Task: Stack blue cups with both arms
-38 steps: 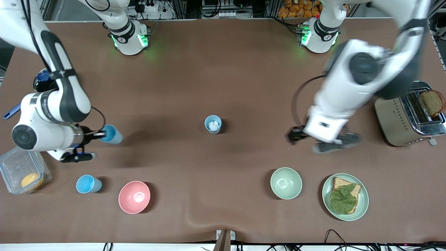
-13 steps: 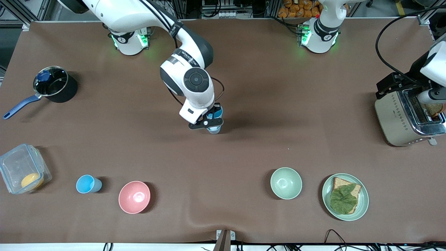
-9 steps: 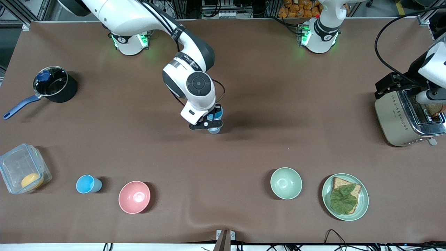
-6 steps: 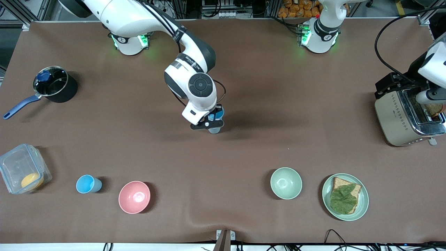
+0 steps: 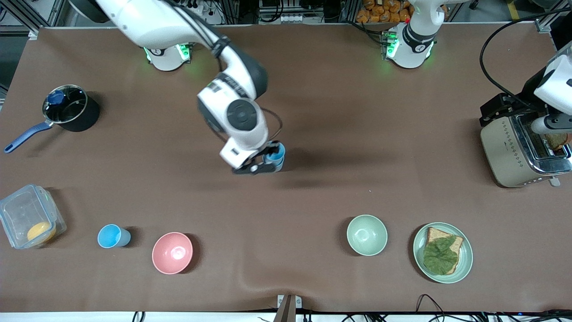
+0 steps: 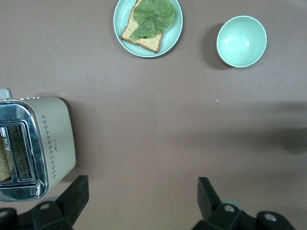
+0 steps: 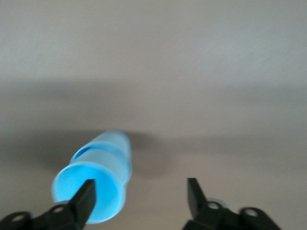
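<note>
Right gripper: positioned at mid-table over the stacked cups, fingers spread wide and holding nothing. In the right wrist view the 2 fingers stand apart, with 1 finger crossing in front of the rim of the bright blue cup. That cup sits nested inside the paler grey-blue cup, whose wall shows as a band around it. Whether any finger touches the stack cannot be told.

A second bright blue cup stands alone and upright, nearer the front camera toward the right arm's end of the table, just beside the pink bowl and near a clear container with an orange item inside.

Left gripper: waiting over the toaster at the left arm's end of the table, fingers wide apart and empty, as the left wrist view shows.

Other items noted: pale green bowl beside a plate carrying bread with a green leaf, both nearer the front camera; 1 dark saucepan toward the right arm's end, farther from the camera.
</note>
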Controlling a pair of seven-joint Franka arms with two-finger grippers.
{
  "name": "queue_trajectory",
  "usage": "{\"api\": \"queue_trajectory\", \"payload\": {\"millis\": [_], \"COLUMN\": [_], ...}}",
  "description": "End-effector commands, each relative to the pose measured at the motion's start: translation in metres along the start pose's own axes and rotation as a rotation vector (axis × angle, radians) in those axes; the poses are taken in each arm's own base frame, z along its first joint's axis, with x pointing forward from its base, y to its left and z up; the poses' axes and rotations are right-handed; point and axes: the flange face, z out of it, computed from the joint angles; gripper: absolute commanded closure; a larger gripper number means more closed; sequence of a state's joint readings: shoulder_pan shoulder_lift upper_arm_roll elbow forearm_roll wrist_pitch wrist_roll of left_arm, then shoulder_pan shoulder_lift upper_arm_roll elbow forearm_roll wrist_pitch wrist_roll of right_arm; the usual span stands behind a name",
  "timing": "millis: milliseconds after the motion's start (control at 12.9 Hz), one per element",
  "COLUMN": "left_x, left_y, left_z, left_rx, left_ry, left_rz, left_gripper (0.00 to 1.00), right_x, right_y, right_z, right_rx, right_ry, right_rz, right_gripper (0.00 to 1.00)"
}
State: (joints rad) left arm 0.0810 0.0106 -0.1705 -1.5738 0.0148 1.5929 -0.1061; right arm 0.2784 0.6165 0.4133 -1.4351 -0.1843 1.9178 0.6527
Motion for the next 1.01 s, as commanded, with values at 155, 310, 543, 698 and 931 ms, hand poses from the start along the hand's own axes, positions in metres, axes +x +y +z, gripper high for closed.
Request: {"api": "queue_trajectory", "payload": {"millis": [155,310,543,698,931], "left_x": [-0.002,-0.003,-0.006,-0.007,-0.008], "left_y": [0.001,-0.001,-0.003,-0.003,-0.004], "left_z": [-0.013,-0.013,-0.012,-0.011,-0.007], "left_rx": [0.027,0.03,0.02,0.018,0.017], "left_ry": [0.013,0.004,-0.008,-0.016,-0.026], "left_rz": [0.022,0.019,0.019,0.017,0.018], "left_gripper": [0.0,0.0,0.0,0.0,0.0], "right_x": [0.037,0.028,0.0,-0.013,-0.045], "right_y": [0.141,0.192,0.268,0.311,0.362], "right_z": [-0.089,-0.118,-0.156,-0.174,-0.209], "right_rx": [-0.005,-0.043,0.018,-0.012,0.05], "right_ry": [0.061,0.015,-0.026,-0.035,-0.059], "right_rz": [-0.055,-0.1,-0.102,-0.098,-0.043], "right_gripper": [0.0,0.0,0.0,0.0,0.0]}}
